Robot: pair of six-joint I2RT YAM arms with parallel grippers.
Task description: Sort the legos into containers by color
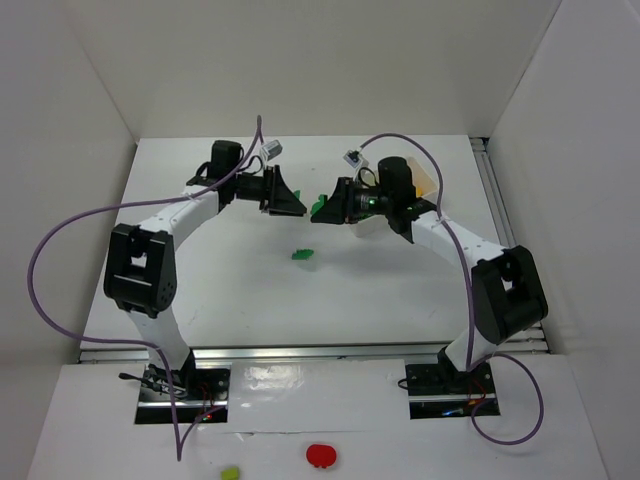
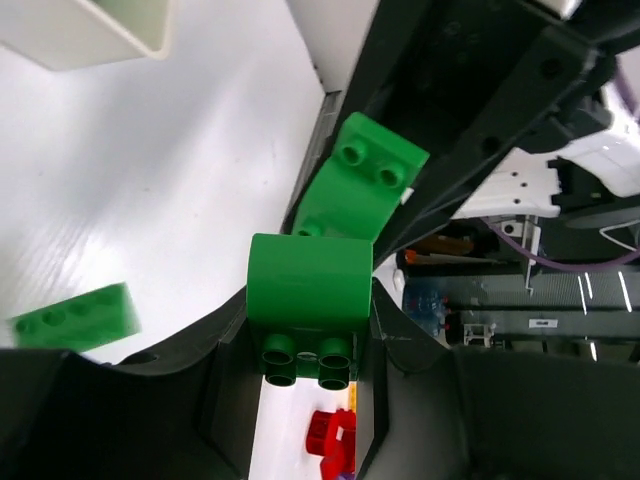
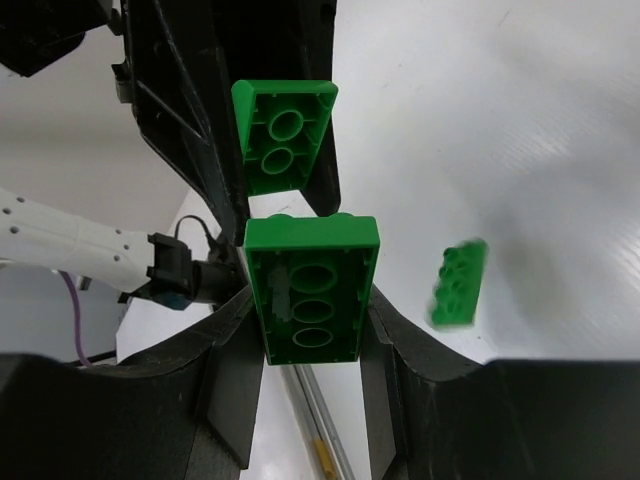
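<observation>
Bench [image 1: 230,290], white | white tray [image 2: 110,30], far right, yellow-orange piece inside | left gripper [image 2: 310,335], jaws pinching curved green brick [image 2: 308,285] aloft at centre | right gripper [image 3: 312,330], jaws pinching flat green brick [image 3: 312,290] just beside it | loose green brick [image 1: 302,253] on bench, nearer | progress: three greens unsorted, likely early.

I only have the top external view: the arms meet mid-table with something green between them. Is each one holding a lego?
Observer: Yes, the left fingers clamp a first green lego, the right fingers a second green lego.
Operator: Joined?
Observer: No, the right wrist view shows a thin gap between them.
Operator: Facing how?
Observer: The second's studs point at the first's hollow underside.
</observation>
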